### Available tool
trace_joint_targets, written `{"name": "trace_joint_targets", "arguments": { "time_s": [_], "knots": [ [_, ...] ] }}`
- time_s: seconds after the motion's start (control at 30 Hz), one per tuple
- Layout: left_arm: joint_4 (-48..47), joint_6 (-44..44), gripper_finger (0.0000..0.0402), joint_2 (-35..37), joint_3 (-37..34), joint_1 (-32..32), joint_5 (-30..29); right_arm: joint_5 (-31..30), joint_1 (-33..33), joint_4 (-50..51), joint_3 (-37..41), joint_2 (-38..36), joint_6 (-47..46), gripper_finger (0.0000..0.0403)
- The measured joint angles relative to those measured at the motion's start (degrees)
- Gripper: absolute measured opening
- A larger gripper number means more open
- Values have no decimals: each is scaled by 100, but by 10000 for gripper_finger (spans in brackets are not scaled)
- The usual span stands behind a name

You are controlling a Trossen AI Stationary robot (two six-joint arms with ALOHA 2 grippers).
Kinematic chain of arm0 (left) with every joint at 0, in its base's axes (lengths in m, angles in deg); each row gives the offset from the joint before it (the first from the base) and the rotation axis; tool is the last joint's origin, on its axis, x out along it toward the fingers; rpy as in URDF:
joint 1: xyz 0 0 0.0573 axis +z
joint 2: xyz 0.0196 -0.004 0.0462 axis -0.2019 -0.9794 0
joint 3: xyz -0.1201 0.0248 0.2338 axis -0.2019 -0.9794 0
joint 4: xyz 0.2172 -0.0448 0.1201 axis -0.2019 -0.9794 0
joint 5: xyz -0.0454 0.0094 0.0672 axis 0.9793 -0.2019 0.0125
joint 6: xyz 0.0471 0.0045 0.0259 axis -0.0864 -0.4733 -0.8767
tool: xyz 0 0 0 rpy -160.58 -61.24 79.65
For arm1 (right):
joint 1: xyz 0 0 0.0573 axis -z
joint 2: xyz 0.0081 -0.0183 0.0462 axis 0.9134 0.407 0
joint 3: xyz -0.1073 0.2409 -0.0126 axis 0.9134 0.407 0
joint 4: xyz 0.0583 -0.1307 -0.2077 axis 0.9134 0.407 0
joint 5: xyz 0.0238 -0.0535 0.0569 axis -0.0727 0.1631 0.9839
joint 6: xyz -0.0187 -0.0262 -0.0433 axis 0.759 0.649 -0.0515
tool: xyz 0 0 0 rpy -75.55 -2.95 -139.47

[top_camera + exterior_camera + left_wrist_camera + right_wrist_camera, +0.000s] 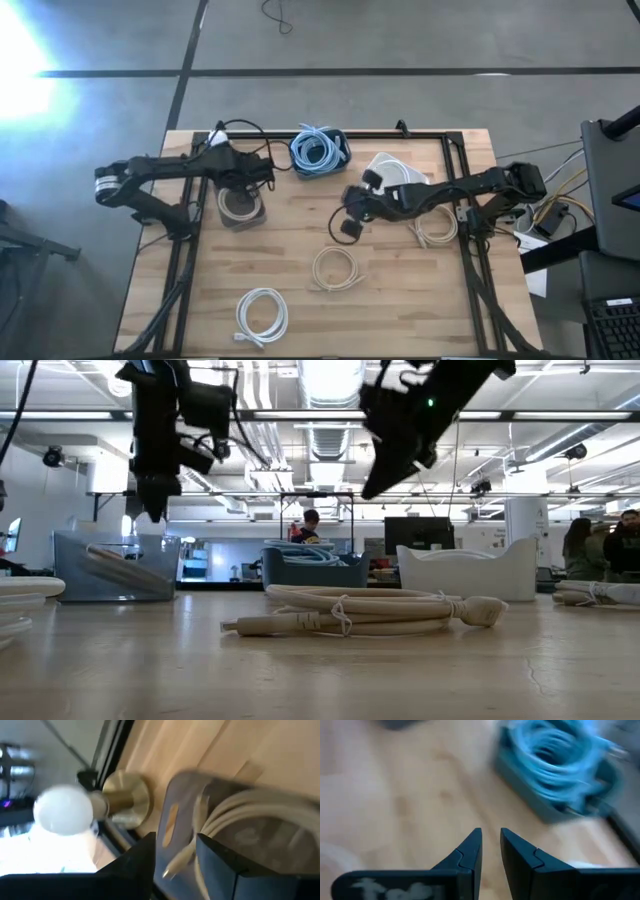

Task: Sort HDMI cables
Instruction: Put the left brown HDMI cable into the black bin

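Note:
Both grippers hold nothing. My left gripper [243,192] [175,837] hangs open above a clear grey bin [240,210] [115,570] that holds a beige cable coil [240,815]. My right gripper [350,210] [490,830] hovers over bare wood mid-table, with a narrow gap between its fingers. A blue bin [320,150] [555,775] holds light blue coils. A white bin [395,170] [465,572] holds white coils. Loose on the table lie a beige coil [335,268] [360,610], a white coil [260,315] and a beige coil [437,228] beneath the right arm.
A black frame [455,150] runs along the table's far, left and right sides. A brass-based white lamp [125,800] stands at the far-left corner, close to the grey bin. Bare wood lies between the loose coils. People stand in the room behind [580,545].

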Motion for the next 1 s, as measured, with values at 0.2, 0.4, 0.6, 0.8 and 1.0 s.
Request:
{"name": "trace_joint_targets", "arguments": {
  "time_s": [0.2, 0.4, 0.6, 0.8, 1.0],
  "knots": [
    [935, -51, 133, 398, -3, -428, 192, 788, -365, -88, -160, 152, 282, 83],
    [2225, -849, 117, 589, -6, -918, 1141, 1429, -545, -59, -345, 596, 300, 114],
    [3239, -1632, 113, 539, -81, -1146, 1561, 1938, -695, 14, -495, 1218, -448, 132],
    [3811, -1745, 112, 483, -383, -1151, 1568, 1941, -804, 248, -529, 1711, -1266, 134],
    [4008, -1748, 112, 399, -696, -1151, 1568, 2064, -814, 314, -445, 1772, -1690, 132]
  ]
}}
